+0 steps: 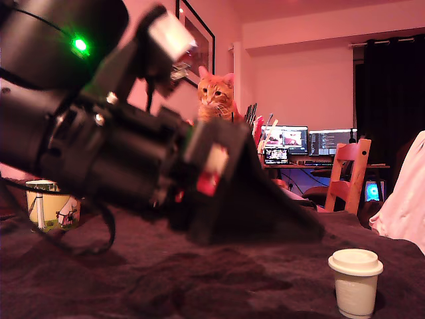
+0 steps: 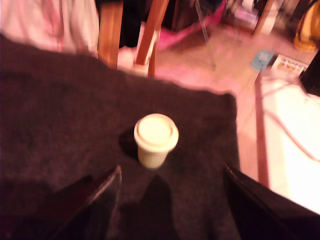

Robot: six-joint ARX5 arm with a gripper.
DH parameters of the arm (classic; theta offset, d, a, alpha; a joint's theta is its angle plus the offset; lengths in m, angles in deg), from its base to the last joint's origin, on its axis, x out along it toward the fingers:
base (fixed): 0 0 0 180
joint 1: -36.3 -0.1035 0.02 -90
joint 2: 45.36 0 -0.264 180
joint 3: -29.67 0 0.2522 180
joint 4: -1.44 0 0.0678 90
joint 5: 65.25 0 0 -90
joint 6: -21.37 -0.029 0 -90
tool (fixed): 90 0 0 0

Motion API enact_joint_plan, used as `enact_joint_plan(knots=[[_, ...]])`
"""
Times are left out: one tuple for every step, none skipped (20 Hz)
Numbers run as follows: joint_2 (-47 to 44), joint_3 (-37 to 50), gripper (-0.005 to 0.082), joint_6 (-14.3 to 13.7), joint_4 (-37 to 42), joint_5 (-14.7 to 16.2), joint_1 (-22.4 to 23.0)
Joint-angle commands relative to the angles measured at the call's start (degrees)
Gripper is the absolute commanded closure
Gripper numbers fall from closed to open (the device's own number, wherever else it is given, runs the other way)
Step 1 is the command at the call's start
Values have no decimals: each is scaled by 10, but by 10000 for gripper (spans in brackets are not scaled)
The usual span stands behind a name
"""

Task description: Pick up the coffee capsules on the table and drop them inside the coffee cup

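Your gripper (image 2: 170,200) hangs above the table (image 1: 133,286) with its two dark fingers (image 2: 95,205) spread wide and nothing between them. The cream-white capsule (image 2: 155,139) stands upright on its narrow end, rim uppermost, just ahead of the gap between the fingers and untouched. In the exterior view it sits at about four o'clock (image 1: 355,282), low on the exterior view's right, clear of the arm.

The coffee cup (image 1: 52,205) stands well apart from it at roughly nine o'clock in the exterior view, on the far side of the arm, whose black bulk fills the middle and hides part of the mug. Only this one capsule shows in either view.

Behind the table, an orange cat (image 1: 215,98) sits at twelve o'clock facing the camera. Lit monitors (image 1: 308,141) and a wooden chair (image 1: 350,174) stand at two to three o'clock, and pale cloth (image 1: 405,199) hangs at the exterior view's right edge. The brown blanket's edge falls away close beyond the capsule in the wrist view.
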Motion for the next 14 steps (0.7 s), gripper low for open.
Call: enact_joint_plan(knots=[[-10,-15,182,2,-9,-5,2],[-10,-17,182,2,-15,-5,2],[-10,-19,182,2,-21,-6,2],[-11,-21,183,2,-28,-6,2],[-12,-25,183,2,-36,-6,2],[-15,-29,183,2,-40,-5,2],[-18,-35,183,2,-48,-5,3],[-21,-40,183,2,-57,-5,4],[-24,-46,183,1,-66,-5,5],[-29,-53,183,1,-69,-5,6],[-34,-60,183,2,-78,-5,6],[-39,-68,183,3,-86,-5,7],[-46,-78,183,3,-97,-5,7],[-52,-89,183,4,-110,-5,7]])
